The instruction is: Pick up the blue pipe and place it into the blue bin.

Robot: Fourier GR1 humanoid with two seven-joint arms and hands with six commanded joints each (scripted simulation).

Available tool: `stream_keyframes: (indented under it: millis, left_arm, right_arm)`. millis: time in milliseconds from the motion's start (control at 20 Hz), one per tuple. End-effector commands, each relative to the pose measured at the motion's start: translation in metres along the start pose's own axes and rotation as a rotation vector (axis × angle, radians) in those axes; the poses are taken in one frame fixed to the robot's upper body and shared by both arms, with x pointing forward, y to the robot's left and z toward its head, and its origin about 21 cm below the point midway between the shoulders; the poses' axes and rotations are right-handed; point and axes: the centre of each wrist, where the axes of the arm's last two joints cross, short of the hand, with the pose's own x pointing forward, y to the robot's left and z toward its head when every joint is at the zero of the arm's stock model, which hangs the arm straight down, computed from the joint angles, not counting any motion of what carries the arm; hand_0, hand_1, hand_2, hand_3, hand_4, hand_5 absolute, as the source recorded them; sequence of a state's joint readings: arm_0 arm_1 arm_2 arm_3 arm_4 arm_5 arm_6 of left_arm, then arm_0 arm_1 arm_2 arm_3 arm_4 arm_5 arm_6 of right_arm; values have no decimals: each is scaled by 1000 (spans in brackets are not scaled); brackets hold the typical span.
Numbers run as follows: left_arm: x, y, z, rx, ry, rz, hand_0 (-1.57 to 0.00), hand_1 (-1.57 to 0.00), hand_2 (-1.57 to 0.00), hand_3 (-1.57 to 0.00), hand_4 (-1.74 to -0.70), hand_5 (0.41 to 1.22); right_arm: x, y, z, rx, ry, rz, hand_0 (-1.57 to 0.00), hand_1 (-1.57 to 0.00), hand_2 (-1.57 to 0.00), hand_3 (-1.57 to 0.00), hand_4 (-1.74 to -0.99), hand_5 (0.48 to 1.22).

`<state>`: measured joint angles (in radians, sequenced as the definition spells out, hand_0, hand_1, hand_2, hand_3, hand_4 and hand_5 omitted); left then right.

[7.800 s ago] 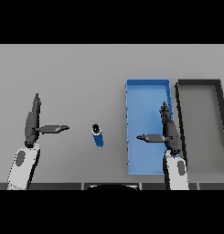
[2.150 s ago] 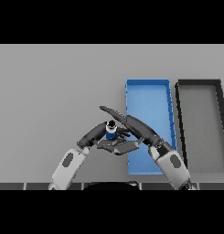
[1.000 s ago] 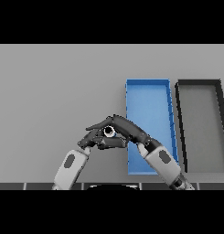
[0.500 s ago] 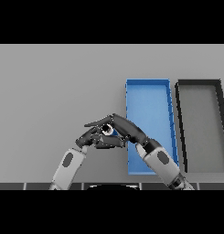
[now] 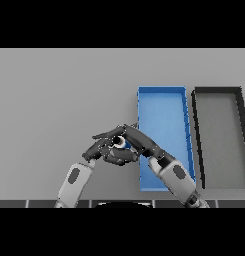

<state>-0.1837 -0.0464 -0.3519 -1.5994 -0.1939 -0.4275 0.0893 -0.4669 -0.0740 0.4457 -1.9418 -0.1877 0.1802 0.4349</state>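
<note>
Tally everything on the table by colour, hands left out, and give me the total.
Blue: 2, the shallow rectangular blue bin and the small blue pipe held between both hands
Black: 1, the rectangular black bin with a grey floor
Total: 3

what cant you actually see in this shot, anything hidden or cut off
- Blue pipe: head view, only a small blue and white bit shows between the two hands; its length and tilt are hidden.
- Left hand and right hand: they overlap, so which fingers touch the pipe is unclear.
- Blue bin: the right arm covers part of its near left wall.
- Black bin: its right wall runs to the picture's edge.
</note>
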Motion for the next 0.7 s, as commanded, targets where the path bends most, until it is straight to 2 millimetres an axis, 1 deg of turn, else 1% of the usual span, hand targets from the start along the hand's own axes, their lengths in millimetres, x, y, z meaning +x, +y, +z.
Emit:
stream_keyframes:
  millis: [0,50,100,200,250,300,400,500,550,650]
  left_arm:
    - [-3,-1,1,-3,11,-3,-25,-23,-22,-20,-922,482]
    - [-4,-1,4,-7,4,-2,-20,-18,-18,-16,-916,474]
    - [-3,-2,5,-10,1,3,-16,-14,-14,-12,-913,470]
    - [0,-2,-2,-12,22,-5,-10,-9,-9,-8,-908,456]
    - [-3,-3,-1,-14,22,-5,-8,-7,-7,-6,-907,450]
    - [-4,-4,1,-18,20,-3,-6,-5,-5,-5,-906,445]
    - [-4,-2,0,-22,28,3,-3,-3,-3,-3,-906,437]
    - [-1,-3,3,-17,22,7,-2,-2,-2,-1,-905,433]
    - [-1,-3,2,-13,45,0,-1,-1,-1,-1,-902,432]
    - [-2,3,5,-11,39,-15,0,0,0,0,-892,428]
  right_arm:
    - [7,-2,0,-9,-18,-9,-1571,-1571,-1571,-1570,-1741,1221]
    - [12,-6,-3,-16,-9,-40,-1571,-1571,-1571,-1571,-1741,1221]
    - [23,-9,-4,-23,-27,-74,-1571,-1571,-1571,-1571,-1741,1221]
    - [43,-19,-6,-21,-65,-109,-1571,-1571,-1571,-1571,-1741,1221]
    - [54,-27,-7,-23,-79,-111,-1571,-1571,-1571,-1571,-1741,1221]
    - [68,-35,-14,-8,-99,-110,-1571,-1571,-1571,-1571,-1741,1221]
    - [90,-50,-17,-8,-157,-100,-1571,-1571,-1571,-1571,-1741,1221]
    - [107,-73,-13,-126,-210,-58,-1571,-1571,-1571,-1571,-1741,1221]
    - [115,-84,-11,-192,-206,-37,-1571,-1571,-1571,-1571,-1741,1221]
    - [128,-110,-14,-303,-177,2,-1571,-1571,-1571,-1571,-1741,1221]
